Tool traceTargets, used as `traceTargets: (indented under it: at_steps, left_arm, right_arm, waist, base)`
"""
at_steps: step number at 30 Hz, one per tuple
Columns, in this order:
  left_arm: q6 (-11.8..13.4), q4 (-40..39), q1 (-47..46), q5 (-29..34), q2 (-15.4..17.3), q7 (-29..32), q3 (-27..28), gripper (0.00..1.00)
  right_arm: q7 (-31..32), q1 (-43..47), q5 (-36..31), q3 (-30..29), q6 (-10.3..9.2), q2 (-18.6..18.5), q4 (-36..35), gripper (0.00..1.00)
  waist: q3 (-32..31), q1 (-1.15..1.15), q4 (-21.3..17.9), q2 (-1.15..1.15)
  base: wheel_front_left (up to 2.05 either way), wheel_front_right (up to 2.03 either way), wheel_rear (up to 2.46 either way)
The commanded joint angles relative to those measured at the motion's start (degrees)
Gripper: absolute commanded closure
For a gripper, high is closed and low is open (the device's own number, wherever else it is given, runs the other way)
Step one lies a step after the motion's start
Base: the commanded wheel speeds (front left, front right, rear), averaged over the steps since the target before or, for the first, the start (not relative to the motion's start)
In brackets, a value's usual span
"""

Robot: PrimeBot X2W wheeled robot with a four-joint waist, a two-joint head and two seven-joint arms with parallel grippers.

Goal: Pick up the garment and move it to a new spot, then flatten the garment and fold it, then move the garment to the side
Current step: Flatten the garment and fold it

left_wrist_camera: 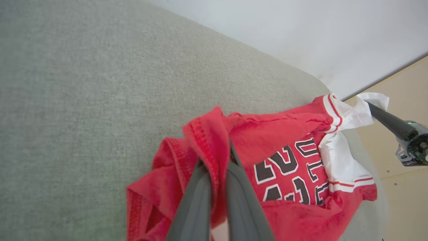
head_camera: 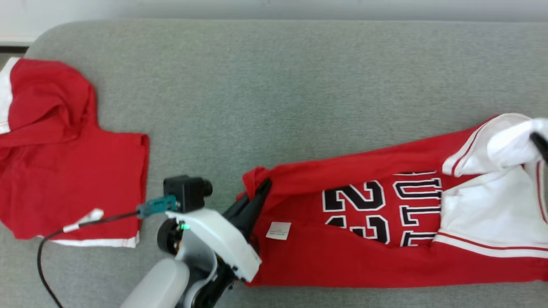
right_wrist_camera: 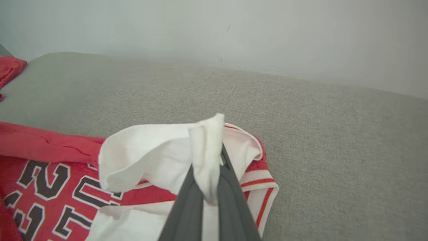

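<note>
The red garment (head_camera: 364, 239) lies stretched across the grey cushion from centre to right, black white-outlined numbers (head_camera: 355, 205) facing up, white sleeve part (head_camera: 483, 205) at the right. My left gripper (head_camera: 257, 190) is shut on the red hem end (left_wrist_camera: 214, 150), pinched between its dark fingers (left_wrist_camera: 194, 201). My right gripper (right_wrist_camera: 214, 160) is shut on a fold of white sleeve fabric (right_wrist_camera: 207, 147); in the head view its dark finger (head_camera: 540, 145) pokes in at the right edge. From the left wrist view, the right gripper (left_wrist_camera: 374, 108) holds the far white end.
A second red garment (head_camera: 64, 162) with white trim lies crumpled at the cushion's left end. A black cable (head_camera: 64, 231) runs over it from my left wrist camera (head_camera: 186, 190). The grey cushion (head_camera: 278, 94) stretches bare behind. A pale wall (right_wrist_camera: 234, 30) rises beyond.
</note>
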Motion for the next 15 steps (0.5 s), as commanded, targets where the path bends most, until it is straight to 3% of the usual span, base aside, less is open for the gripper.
traceTargets:
  at_steps: [1,11,13,14,15]
  left_arm:
    - [0.4,-0.5,1.5,-0.4,0.6,-0.3,0.1,1.00]
    - [2.4,-3.4,8.2,-2.2,1.9,-1.6,1.4,1.00]
    - [2.9,-3.6,8.9,-1.6,2.3,-1.9,1.5,0.51]
    - [3.1,-3.7,9.2,-1.4,2.5,-2.0,1.6,0.00]
    - [3.2,-3.7,9.6,-1.2,2.7,-2.0,1.4,0.00]
  right_arm:
    - [-0.7,1.5,0.4,0.0,-0.01,0.6,-0.2,1.00]
    - [-3.2,7.1,-0.5,0.9,-0.01,3.2,0.5,1.00]
    - [-3.0,7.6,-0.7,1.2,-0.01,3.5,0.7,1.00]
    - [-2.9,8.0,-0.7,1.5,-0.01,3.5,0.7,0.75]
    - [-2.5,8.5,-0.6,1.8,-0.01,3.5,0.9,0.60]
  waist:
    - [-1.1,0.00,-1.4,0.00]
    - [-2.4,0.00,-3.3,0.00]
    - [-2.7,0.00,-3.5,0.00]
    - [-2.8,0.00,-3.7,0.00]
    - [-3.0,0.00,-3.8,0.00]
  base:
    - [0.00,0.00,0.00]
    - [0.00,0.00,0.00]
    - [0.00,0.00,0.00]
    - [0.00,0.00,0.00]
    - [0.00,0.00,0.00]
